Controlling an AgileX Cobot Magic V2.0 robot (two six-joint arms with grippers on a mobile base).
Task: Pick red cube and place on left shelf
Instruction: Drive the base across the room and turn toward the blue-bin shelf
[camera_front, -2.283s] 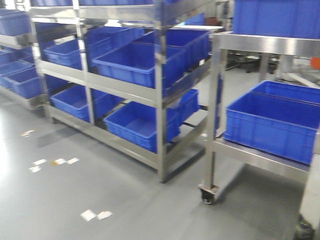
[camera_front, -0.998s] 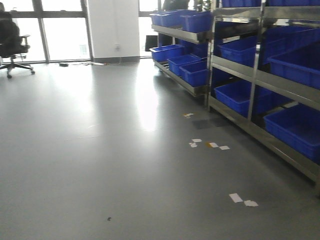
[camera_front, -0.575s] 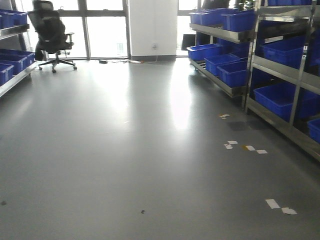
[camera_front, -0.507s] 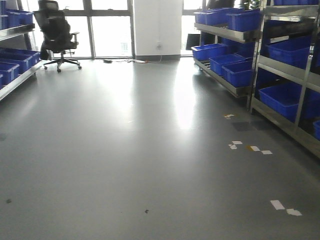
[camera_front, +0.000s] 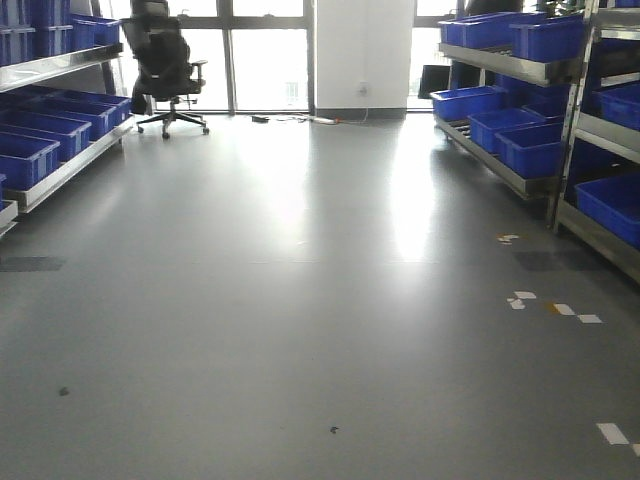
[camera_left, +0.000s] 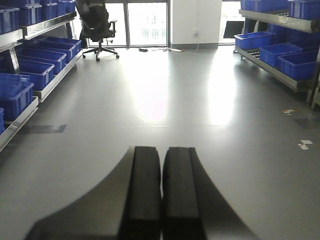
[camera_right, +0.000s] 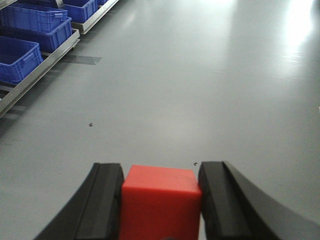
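My right gripper (camera_right: 160, 172) is shut on the red cube (camera_right: 159, 202), which sits squarely between its two black fingers above the grey floor. My left gripper (camera_left: 161, 150) is shut and empty, its fingers pressed together. The left shelf (camera_front: 62, 66), a steel rack with blue crates, runs along the left wall. It also shows in the left wrist view (camera_left: 48, 27) and, as a low rail with crates, in the right wrist view (camera_right: 44, 67). Neither gripper shows in the front view.
More steel racks with blue crates (camera_front: 500, 165) line the right side. A black office chair (camera_front: 165, 60) stands by the far windows. White tape marks (camera_front: 555, 308) lie on the open grey floor (camera_front: 300, 300) between the racks.
The front view has swung left. The right racks have slid toward the right edge, and the left rack and the chair have come further into view.
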